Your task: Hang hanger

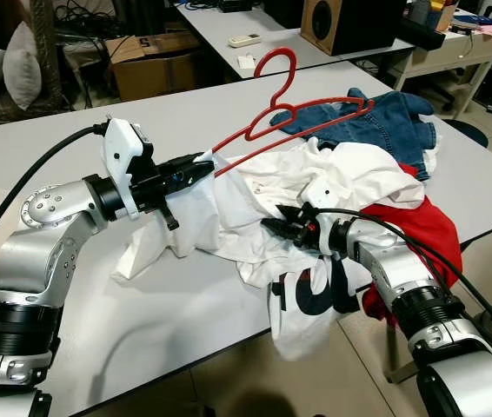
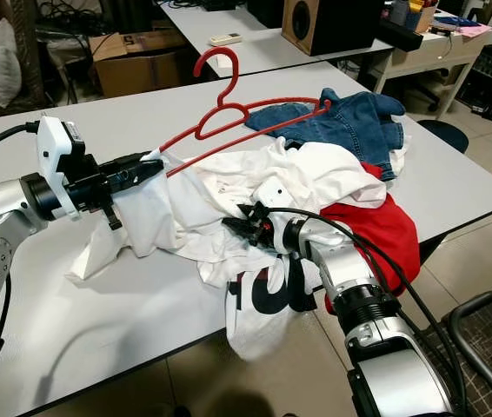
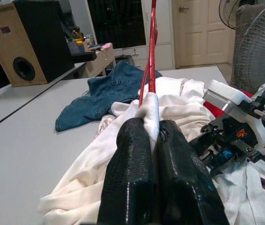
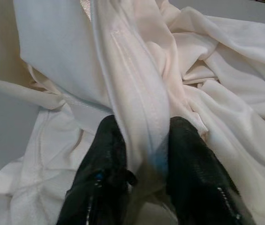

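Red hanger (image 1: 294,109) raised above grey table (image 1: 72,130), one end inside white shirt (image 1: 255,187); hook points away from robot
Left gripper (image 1: 201,165) clamped on that end plus shirt cloth
Right gripper (image 1: 274,228) open around shirt fold nearer robot than hanger
Judgement: keep hanger steady, draw fabric along arm without tugging; jeans (image 1: 385,126) lie beyond hanger

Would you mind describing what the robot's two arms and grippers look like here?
Both arms are silver metal with rounded, bolted joint housings and black ribbed collars. A white plastic camera housing sits at each wrist, fed by a thick black cable running along the arm. The left gripper and right gripper each end in two long, matte black, tapered fingers with a slightly textured surface.
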